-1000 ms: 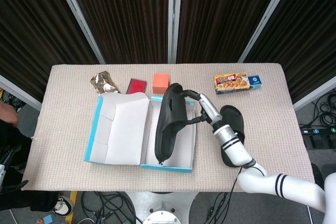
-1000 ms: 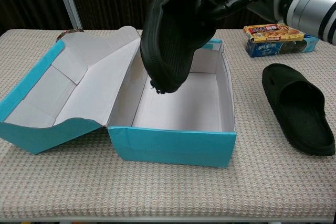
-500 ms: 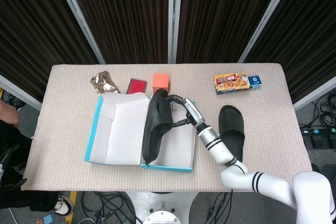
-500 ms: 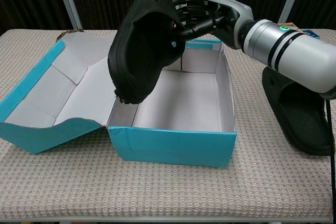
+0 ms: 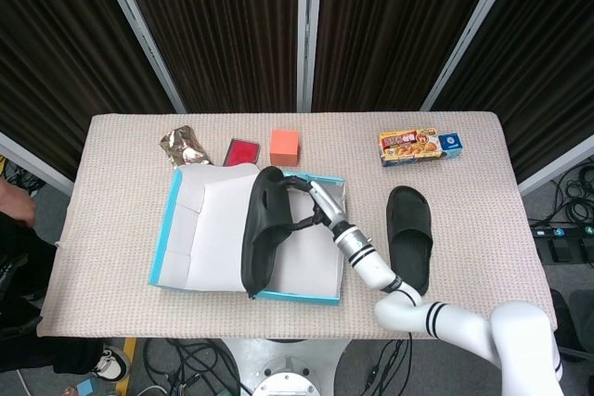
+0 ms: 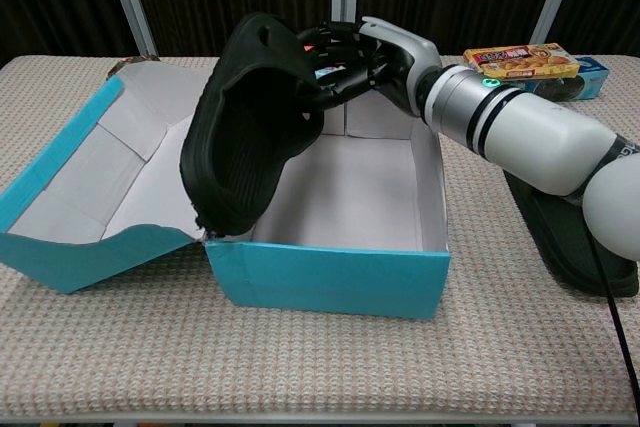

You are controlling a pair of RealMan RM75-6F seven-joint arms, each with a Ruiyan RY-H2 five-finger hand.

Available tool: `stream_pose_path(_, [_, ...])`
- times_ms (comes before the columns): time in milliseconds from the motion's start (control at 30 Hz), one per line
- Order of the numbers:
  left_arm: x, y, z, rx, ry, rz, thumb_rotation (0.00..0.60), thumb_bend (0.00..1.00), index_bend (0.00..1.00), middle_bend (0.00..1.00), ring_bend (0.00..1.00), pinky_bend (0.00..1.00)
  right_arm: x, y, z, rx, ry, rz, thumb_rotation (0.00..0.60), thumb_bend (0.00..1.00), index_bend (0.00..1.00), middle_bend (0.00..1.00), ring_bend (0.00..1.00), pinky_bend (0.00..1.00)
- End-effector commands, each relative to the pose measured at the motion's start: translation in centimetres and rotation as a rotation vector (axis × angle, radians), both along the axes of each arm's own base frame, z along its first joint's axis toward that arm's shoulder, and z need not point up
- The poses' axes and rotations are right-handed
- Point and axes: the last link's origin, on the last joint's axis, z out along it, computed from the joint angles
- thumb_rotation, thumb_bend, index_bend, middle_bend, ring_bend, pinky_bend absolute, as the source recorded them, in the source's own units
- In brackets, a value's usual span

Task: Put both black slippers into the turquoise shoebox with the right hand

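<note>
My right hand (image 6: 352, 55) (image 5: 309, 203) grips the strap end of a black slipper (image 6: 245, 137) (image 5: 259, 238). The slipper hangs tilted, heel down, over the left side of the open turquoise shoebox (image 6: 330, 277) (image 5: 306, 296). Its heel is at the box's front left corner, beside the fold of the lid. The second black slipper (image 5: 409, 236) (image 6: 570, 252) lies flat on the table to the right of the box, partly hidden behind my forearm in the chest view. My left hand shows at the left edge of the head view.
The box's lid (image 5: 200, 229) lies folded open to the left. At the back of the table are a food box (image 5: 419, 146), an orange block (image 5: 284, 146), a red flat item (image 5: 243, 151) and a shiny packet (image 5: 184, 146).
My right hand has carried the slipper leftward and lower, from above the box's middle to its left side. The heel now reaches the front left corner. The other slipper has not moved.
</note>
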Motion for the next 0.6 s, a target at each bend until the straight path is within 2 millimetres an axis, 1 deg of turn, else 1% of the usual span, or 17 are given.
stream_pose_path(33, [-0.1,0.0,0.0,-0.001,-0.001,0.000,0.600,0.00,0.09,0.16,0.05,0.07,0.0,0.1,-0.5,0.002,0.014,0.006,0.600,0.05,0.48,0.47,0.16,0.18])
stream_pose_path(267, [-0.2,0.0,0.0,0.000,-0.006,0.003,0.600,0.00,0.09,0.16,0.05,0.07,-0.3,-0.1,-1.7,0.002,0.058,0.001,0.600,0.05,0.48,0.47,0.16,0.19])
stream_pose_path(333, [-0.3,0.0,0.0,0.001,-0.007,0.005,0.600,0.00,0.09,0.16,0.05,0.07,-0.1,-0.3,-1.9,0.002,0.063,0.002,0.600,0.05,0.48,0.47,0.16,0.19])
stream_pose_path(500, [-0.5,0.0,0.1,0.000,-0.008,0.009,0.600,0.00,0.09,0.16,0.05,0.07,0.1,-0.7,-2.0,-0.025,0.095,0.020,0.600,0.05,0.48,0.47,0.16,0.19])
stream_pose_path(600, [-0.6,0.0,0.0,-0.002,-0.009,0.011,0.600,0.00,0.09,0.16,0.05,0.07,-0.2,-0.8,-1.9,-0.039,0.121,0.030,0.600,0.05,0.48,0.47,0.16,0.19])
